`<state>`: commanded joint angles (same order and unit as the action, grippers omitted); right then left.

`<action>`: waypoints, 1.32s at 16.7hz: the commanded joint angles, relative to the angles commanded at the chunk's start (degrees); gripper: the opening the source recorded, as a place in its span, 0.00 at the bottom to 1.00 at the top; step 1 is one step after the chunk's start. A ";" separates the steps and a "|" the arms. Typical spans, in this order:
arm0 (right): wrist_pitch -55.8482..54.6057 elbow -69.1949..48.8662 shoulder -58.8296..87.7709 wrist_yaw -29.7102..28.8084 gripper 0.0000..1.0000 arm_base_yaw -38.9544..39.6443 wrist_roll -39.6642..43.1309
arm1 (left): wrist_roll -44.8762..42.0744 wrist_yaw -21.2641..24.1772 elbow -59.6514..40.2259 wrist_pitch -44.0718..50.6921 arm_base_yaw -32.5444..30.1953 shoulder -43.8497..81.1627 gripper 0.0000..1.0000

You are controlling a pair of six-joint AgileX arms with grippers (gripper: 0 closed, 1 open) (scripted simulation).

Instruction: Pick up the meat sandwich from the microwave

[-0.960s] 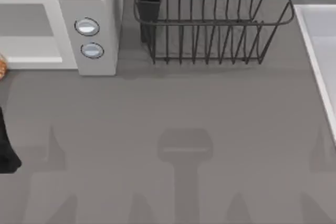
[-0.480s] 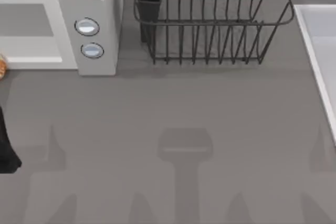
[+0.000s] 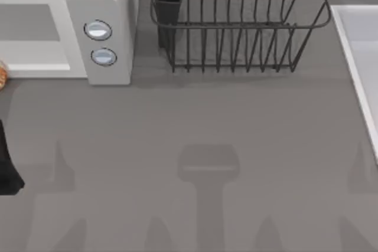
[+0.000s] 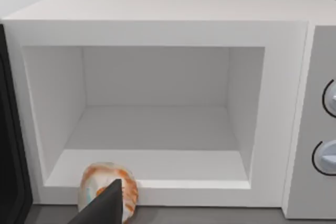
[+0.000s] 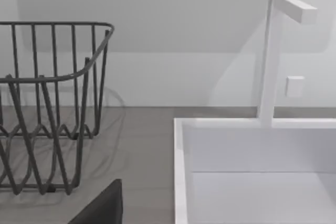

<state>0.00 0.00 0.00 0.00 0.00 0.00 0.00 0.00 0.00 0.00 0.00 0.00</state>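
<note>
The white microwave [image 3: 112, 4] stands at the back left, its two round buttons facing the table. In the left wrist view the microwave [image 4: 157, 9] is open and its cavity is bare. The meat sandwich [image 4: 100, 184], round, orange and tan, sits at the front lip of the opening, on the side of the black door [image 4: 10, 156]. I cannot tell whether it rests on the lip or on the table. From above, the meat sandwich [image 3: 2, 75] is a sliver at the left edge. A dark part of my left gripper [image 4: 105, 208] is just in front of it. My right gripper [image 5: 102, 205] is over by the sink.
A black wire dish rack [image 3: 236, 28] with a dark cup stands at the back centre. A white sink [image 3: 360, 57] with a tap [image 5: 273, 56] lies along the right edge. A black shape [image 3: 7, 163] juts in at the left edge of the table.
</note>
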 joint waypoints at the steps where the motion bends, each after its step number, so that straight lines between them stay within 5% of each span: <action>1: 0.00 0.00 0.00 0.00 1.00 0.00 0.00 | 0.00 0.00 0.00 0.00 0.00 0.00 1.00; 12: 0.00 0.00 0.00 0.00 1.00 0.00 0.00 | -0.36 0.92 -2.37 -3.85 0.85 5.86 1.00; 22: 0.00 0.00 0.00 0.00 1.00 0.00 0.00 | -3.01 7.68 -19.77 -32.08 7.06 57.61 1.00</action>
<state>0.00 0.00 0.00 0.00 0.00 0.00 -3.01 7.68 -19.77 -32.08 7.06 57.61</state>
